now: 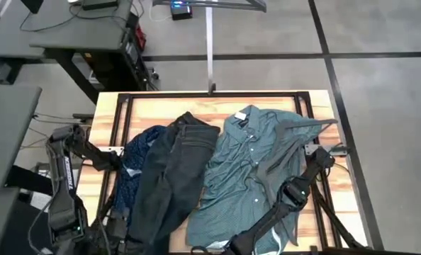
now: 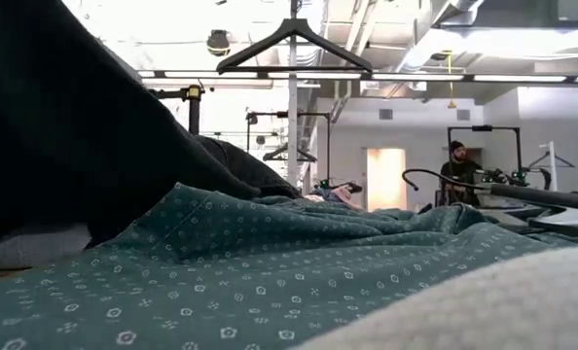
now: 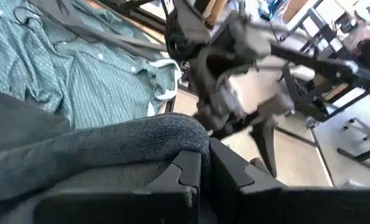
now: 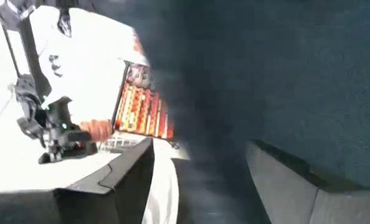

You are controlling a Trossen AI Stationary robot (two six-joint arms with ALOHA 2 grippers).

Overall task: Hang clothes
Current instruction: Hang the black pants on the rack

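Observation:
Three garments lie side by side on the wooden table: a navy dotted shirt (image 1: 131,164) at the left, dark charcoal jeans (image 1: 173,177) in the middle, and a teal shirt (image 1: 253,166) at the right. My left gripper (image 3: 207,171) is at the jeans' near end, shut on the cloth. My right gripper (image 4: 200,180) stands open at the teal shirt's near edge (image 1: 207,246), with dark blurred cloth (image 4: 247,74) between and over its fingers. In the low view the jeans (image 2: 55,117) rise at the left behind the teal shirt (image 2: 221,262). My left gripper pinches an edge of the jeans (image 3: 194,140) between its two fingers, near the jeans' near end. The fingers come roughly level from the table's left side. The cloth drapes over one finger (image 3: 182,171); the gripper hides how many layers it has. My right gripper: I cannot tell whether its fingers touch the cloth.
A black metal frame (image 1: 210,95) borders the table, with an upright pole (image 1: 209,49) at the far side. A black hanger (image 2: 294,44) hangs high on that pole. Desks stand at the far left (image 1: 76,28). A person (image 2: 454,165) sits far behind.

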